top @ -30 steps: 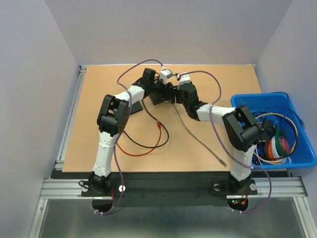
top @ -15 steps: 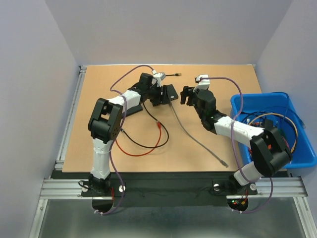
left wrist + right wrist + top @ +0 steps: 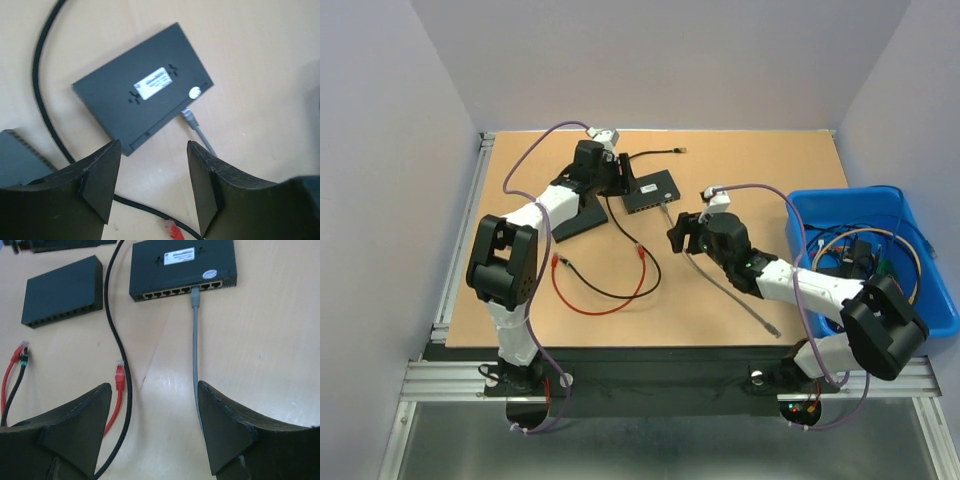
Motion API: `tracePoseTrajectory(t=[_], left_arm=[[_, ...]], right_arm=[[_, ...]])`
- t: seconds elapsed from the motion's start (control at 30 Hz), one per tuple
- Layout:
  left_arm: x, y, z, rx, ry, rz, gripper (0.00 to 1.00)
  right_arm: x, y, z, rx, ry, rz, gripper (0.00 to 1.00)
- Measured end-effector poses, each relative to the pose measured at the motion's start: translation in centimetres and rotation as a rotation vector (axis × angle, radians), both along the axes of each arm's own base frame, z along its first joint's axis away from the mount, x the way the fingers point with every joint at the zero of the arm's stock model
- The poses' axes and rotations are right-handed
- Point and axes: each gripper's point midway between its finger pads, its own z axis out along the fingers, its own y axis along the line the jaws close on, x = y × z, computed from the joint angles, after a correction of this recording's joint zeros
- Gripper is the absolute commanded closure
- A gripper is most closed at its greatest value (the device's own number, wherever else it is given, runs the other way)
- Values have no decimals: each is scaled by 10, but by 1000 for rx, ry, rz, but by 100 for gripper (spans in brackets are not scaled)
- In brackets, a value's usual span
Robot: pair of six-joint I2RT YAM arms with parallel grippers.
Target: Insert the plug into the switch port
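Observation:
The black switch (image 3: 650, 190) lies flat at the back middle of the table. It also shows in the left wrist view (image 3: 145, 95) and the right wrist view (image 3: 182, 267). The grey cable's plug (image 3: 196, 295) sits in a port on the switch's front row, as also seen from the left wrist (image 3: 189, 116). The grey cable (image 3: 720, 280) trails toward the near right. My left gripper (image 3: 617, 180) (image 3: 152, 185) is open and empty, just left of the switch. My right gripper (image 3: 678, 236) (image 3: 155, 430) is open and empty, in front of the switch, with the cable beside its right finger.
A second black switch (image 3: 580, 215) (image 3: 62, 290) lies left of the first. A red cable (image 3: 610, 305) with a red plug (image 3: 120, 375) and a black cable (image 3: 120, 340) loop on the table. A blue bin (image 3: 920, 320) of cables stands at the right.
Both grippers have let go and drawn away from the switch: the left one to the left, the right one toward the near edge. The switch now lies flat with the grey plug in it.

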Motion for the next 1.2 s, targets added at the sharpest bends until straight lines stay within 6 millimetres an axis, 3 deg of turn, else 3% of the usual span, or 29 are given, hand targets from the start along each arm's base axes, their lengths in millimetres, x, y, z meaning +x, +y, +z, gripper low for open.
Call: tracePoseTrajectory(t=[0.1,0.23,0.33,0.5,0.67,0.83,0.97,1.07,1.2], left_arm=[[9,15,-13,19,23,59,33],[12,21,-40,51,74,87,33],[16,20,-64,71,116,97,33],[24,14,-86,75,161,103,33],[41,-1,-91,43,167,96,33],[63,-31,-86,15,147,72,33],[72,-80,-83,-31,138,10,33],[67,-118,-82,-73,146,-44,33],[49,-149,-84,-109,182,-108,33]], right_arm=[[-15,-1,-9,4,28,15,25],[-24,-8,-3,29,22,8,25],[-27,-10,3,46,10,4,25],[-31,-15,6,53,4,-5,24],[-32,-21,11,51,-9,-22,22],[-30,-28,17,39,-33,-51,21],[-28,-33,16,23,-39,-80,21],[-27,-37,14,12,-37,-96,20],[-28,-39,13,4,-31,-103,20]])
